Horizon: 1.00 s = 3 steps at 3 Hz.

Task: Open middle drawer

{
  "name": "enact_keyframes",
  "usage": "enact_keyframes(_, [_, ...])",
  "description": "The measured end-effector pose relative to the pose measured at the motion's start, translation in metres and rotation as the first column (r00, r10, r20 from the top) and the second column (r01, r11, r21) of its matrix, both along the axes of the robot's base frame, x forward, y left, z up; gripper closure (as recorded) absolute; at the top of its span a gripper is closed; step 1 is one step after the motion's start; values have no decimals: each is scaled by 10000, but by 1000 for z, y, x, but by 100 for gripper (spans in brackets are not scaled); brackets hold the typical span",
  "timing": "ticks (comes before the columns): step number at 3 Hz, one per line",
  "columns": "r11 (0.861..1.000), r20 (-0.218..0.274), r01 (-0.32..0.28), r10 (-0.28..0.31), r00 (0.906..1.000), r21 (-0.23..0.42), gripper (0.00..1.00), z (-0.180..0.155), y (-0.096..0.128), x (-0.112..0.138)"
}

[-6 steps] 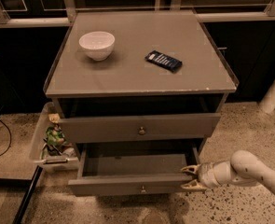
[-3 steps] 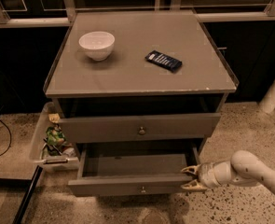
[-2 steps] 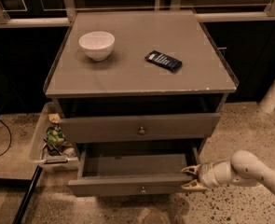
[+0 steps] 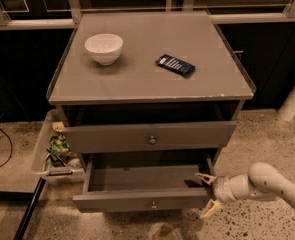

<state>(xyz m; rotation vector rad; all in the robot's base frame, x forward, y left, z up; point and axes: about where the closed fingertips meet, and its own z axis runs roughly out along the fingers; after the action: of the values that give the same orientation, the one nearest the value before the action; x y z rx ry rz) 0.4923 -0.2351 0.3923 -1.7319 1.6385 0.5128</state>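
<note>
The middle drawer (image 4: 142,200) is a grey flat-fronted drawer with a small round metal knob (image 4: 153,204). It stands pulled out from the cabinet and its inside looks empty. The taller top drawer (image 4: 149,136) sits above it, nearly closed. The lowest drawer has only the floor beneath. My gripper (image 4: 207,195) is at the right end of the middle drawer's front panel. It is open, with one finger (image 4: 205,177) inside the drawer behind the panel and the other (image 4: 208,211) in front of it.
On the cabinet top (image 4: 147,86) stand a white bowl (image 4: 103,48) and a flat black object (image 4: 175,65). A bin with litter (image 4: 54,151) sits on the floor to the left. A white pole (image 4: 294,101) rises at the right.
</note>
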Motion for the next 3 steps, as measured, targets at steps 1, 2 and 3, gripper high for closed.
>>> enact_keyframes(1, [10000,0,0,0,10000,0,18,2,0,0])
enact_keyframes(2, [9992,64,170,-168,9998,-350,42,10,-26,-38])
enact_keyframes(3, [9968,165,347,-336,9993,-717,65,19,-54,-85])
